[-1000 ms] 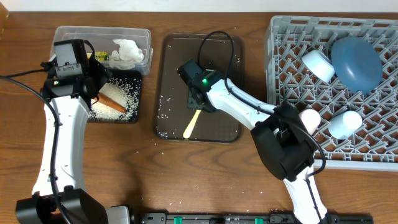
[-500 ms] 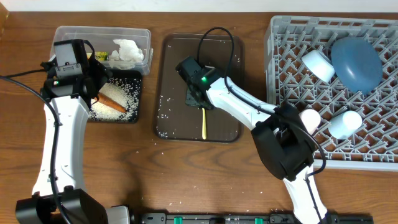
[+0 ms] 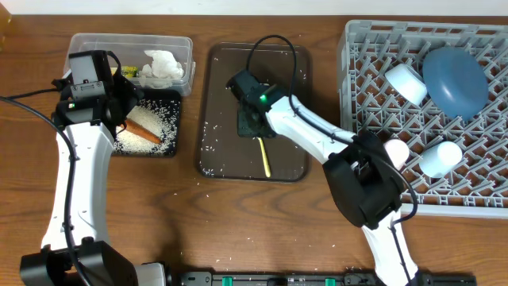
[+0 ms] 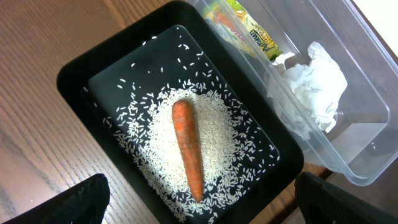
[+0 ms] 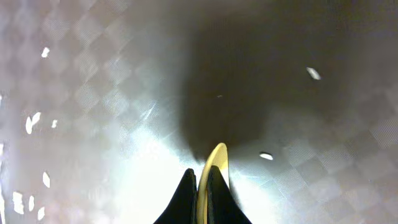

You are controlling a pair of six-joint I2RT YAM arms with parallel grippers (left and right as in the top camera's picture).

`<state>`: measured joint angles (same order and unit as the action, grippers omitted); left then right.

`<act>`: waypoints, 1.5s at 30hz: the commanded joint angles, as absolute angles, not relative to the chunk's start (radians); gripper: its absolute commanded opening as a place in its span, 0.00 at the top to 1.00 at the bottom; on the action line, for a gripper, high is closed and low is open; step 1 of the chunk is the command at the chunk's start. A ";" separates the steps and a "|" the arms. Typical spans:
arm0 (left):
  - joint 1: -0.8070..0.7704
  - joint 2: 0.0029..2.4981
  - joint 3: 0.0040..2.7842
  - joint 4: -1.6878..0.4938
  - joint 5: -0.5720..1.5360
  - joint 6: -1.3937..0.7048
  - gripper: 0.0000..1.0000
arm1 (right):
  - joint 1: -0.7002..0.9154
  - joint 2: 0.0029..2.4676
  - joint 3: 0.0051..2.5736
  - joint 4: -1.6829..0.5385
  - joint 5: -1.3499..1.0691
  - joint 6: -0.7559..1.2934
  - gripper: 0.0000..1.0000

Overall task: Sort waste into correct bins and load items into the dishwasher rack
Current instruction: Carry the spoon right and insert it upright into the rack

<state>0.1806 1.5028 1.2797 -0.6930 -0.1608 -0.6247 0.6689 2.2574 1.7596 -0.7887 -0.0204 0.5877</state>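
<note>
Wrapper (image 4: 245, 28) lettering unreadable; right gripper (image 5: 200, 186) clamps yellow spoon (image 5: 217, 162).

overhead looks straight down on the whole table (image 3: 198, 218); left wrist looks down from nearer at the black tray (image 4: 69, 79) and clear tub (image 4: 370, 99), both also seen overhead; right wrist sits very close over the brown serving tray (image 5: 93, 74), likewise shared
</note>
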 commanded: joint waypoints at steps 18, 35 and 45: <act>0.185 1.504 1.300 -0.699 -0.166 -0.619 0.02 | 0.263 1.839 1.784 -0.860 0.118 0.163 0.99; 0.185 1.504 1.300 -0.699 -0.166 -0.619 0.02 | 0.151 1.903 1.501 -0.572 0.157 0.258 0.99; 0.185 1.504 1.300 -0.699 -0.166 -0.619 0.02 | 0.151 1.902 1.475 -0.534 0.142 0.258 0.57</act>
